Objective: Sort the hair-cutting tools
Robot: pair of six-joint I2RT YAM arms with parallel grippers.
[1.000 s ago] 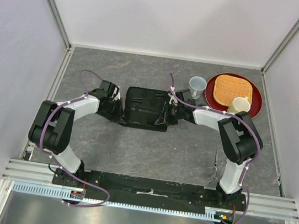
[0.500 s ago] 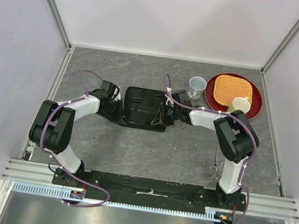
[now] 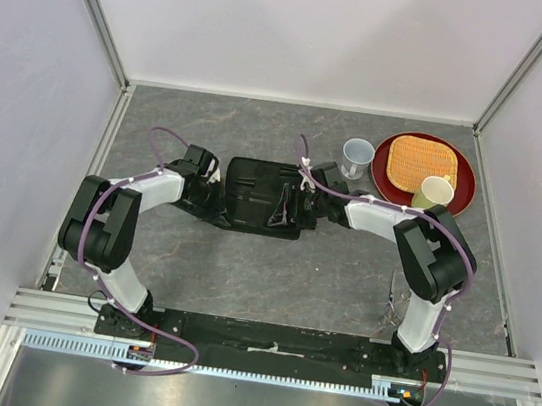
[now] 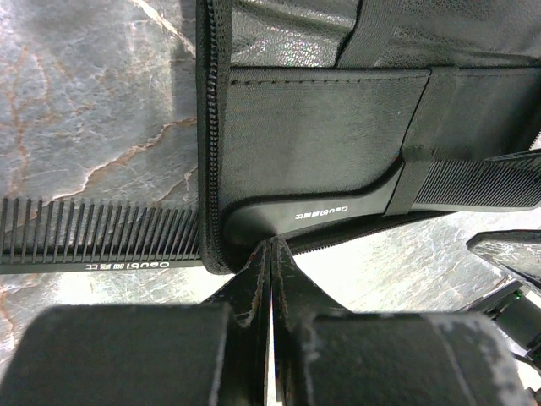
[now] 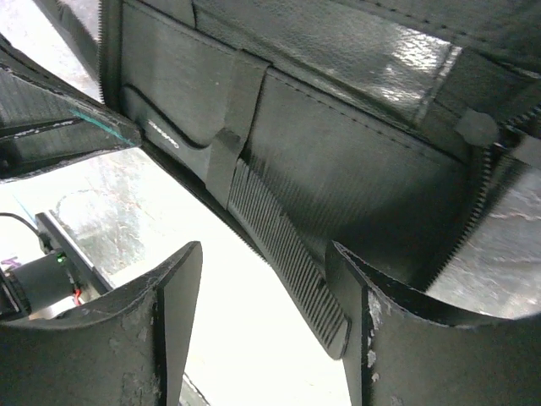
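Grey marbled tabletop (image 3: 241, 270): open black case (image 3: 252, 195) at centre, comb (image 4: 93, 245) touching its zipped edge, clear cup (image 3: 357, 157) and red plate (image 3: 459, 194) far right, scissors (image 3: 400, 294) near right.

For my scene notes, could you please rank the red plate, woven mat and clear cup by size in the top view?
Largest to smallest:
red plate
woven mat
clear cup
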